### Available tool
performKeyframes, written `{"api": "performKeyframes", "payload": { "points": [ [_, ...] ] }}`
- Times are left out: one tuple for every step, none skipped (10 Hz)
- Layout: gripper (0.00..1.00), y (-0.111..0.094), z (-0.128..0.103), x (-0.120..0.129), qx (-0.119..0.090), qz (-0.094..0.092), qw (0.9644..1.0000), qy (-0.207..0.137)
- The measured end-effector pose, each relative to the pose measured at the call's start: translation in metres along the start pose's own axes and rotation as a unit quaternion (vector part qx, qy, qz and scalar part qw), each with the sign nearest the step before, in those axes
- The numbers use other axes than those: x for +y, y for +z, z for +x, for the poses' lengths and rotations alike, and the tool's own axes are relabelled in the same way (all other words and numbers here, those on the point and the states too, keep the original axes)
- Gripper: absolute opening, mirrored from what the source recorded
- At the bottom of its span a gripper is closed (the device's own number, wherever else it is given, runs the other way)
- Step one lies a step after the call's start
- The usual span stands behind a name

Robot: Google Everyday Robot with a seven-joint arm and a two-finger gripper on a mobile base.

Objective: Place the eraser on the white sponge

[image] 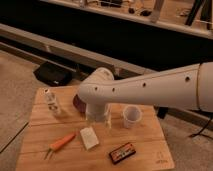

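Observation:
The eraser (122,152) is a small flat black block with an orange-red label, lying near the wooden table's front edge, right of centre. The white sponge (89,137) is a cream block lying to its left, apart from it. My gripper (98,119) hangs from the white arm over the middle of the table, just behind the sponge and above it. Its fingers (106,120) stand apart with nothing between them. The eraser is in front of the gripper and to its right.
An orange carrot (62,142) lies front left. A small white bottle (51,101) stands at the back left and a white cup (132,116) right of the gripper. A dark round object (78,102) sits behind the arm. A black bag (52,75) lies on the floor beyond the table (150,160).

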Motion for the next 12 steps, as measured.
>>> {"api": "performKeyframes", "payload": {
  "points": [
    [0.65, 0.0024, 0.0068, -0.0045, 0.003, 0.011, 0.9999, 0.010],
    [0.65, 0.0076, 0.0131, -0.0101, 0.009, 0.025, 0.9992, 0.030],
    [0.65, 0.0074, 0.0130, -0.0107, 0.008, 0.025, 0.9987, 0.043],
    [0.65, 0.0075, 0.0131, -0.0106, 0.008, 0.025, 0.9985, 0.047],
    [0.65, 0.0078, 0.0131, -0.0105, 0.009, 0.025, 0.9985, 0.047],
    [0.65, 0.0079, 0.0129, -0.0108, 0.009, 0.025, 0.9985, 0.048],
    [0.65, 0.0080, 0.0130, -0.0110, 0.009, 0.025, 0.9985, 0.048],
    [0.65, 0.0078, 0.0128, -0.0107, 0.009, 0.025, 0.9985, 0.048],
    [0.65, 0.0079, 0.0128, -0.0107, 0.009, 0.025, 0.9985, 0.048],
    [0.65, 0.0079, 0.0128, -0.0108, 0.009, 0.025, 0.9985, 0.048],
    [0.65, 0.0080, 0.0126, -0.0109, 0.009, 0.025, 0.9985, 0.048],
    [0.65, 0.0100, 0.0054, -0.0069, 0.003, 0.011, 0.9986, 0.052]
  ]
}}
